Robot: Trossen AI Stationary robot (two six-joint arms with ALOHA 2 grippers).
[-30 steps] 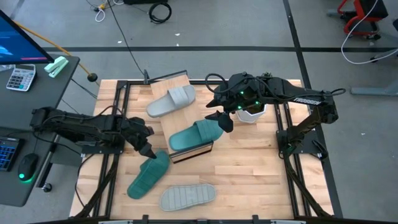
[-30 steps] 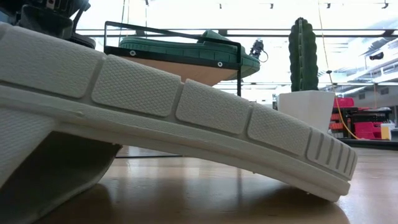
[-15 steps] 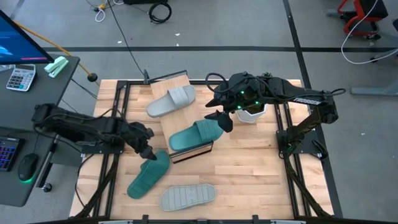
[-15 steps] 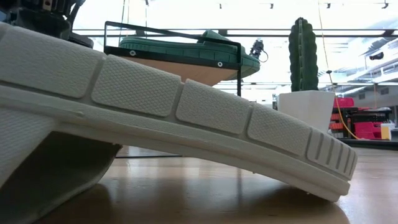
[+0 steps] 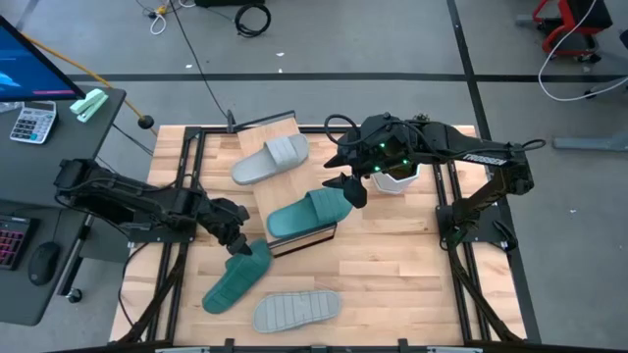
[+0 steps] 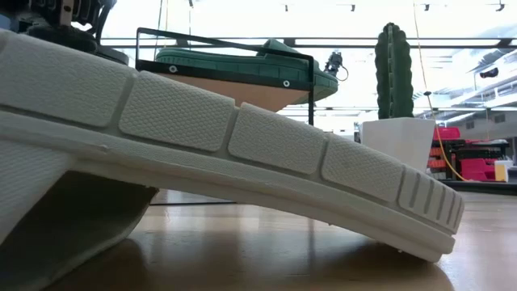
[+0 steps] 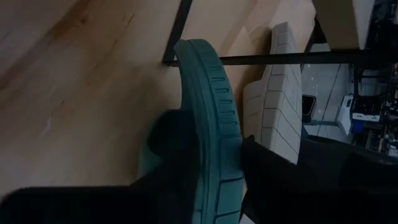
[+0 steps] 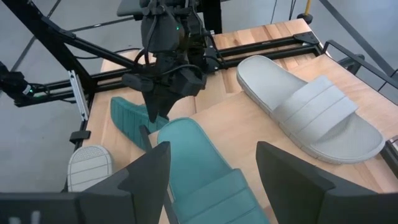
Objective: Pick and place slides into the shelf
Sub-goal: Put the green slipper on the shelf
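Note:
A teal slide lies on the slatted tabletop at the near left, with my left gripper shut on its far end. Near the front edge a pale grey slide lies sole up and fills the low view. The shelf, a tilted wooden board, carries a grey slide and a teal slide. My right gripper hovers open above the teal slide on the shelf, touching nothing. My left gripper pinches the teal slide's far end between its two fingers, one finger on the table side of the sole and the other on the opposite face. It comes slanting down from the table's left. The slide's near end rests on the table.
A white pot with a cactus stands at the back right, under the right arm. Black frame rails run along the table's left and right sides. Bare wood lies at the near right.
My left gripper has gone a little toward the near edge and down onto the teal slide's far end. That end has shifted slightly toward the table's right, while the slide's near end has stayed put.

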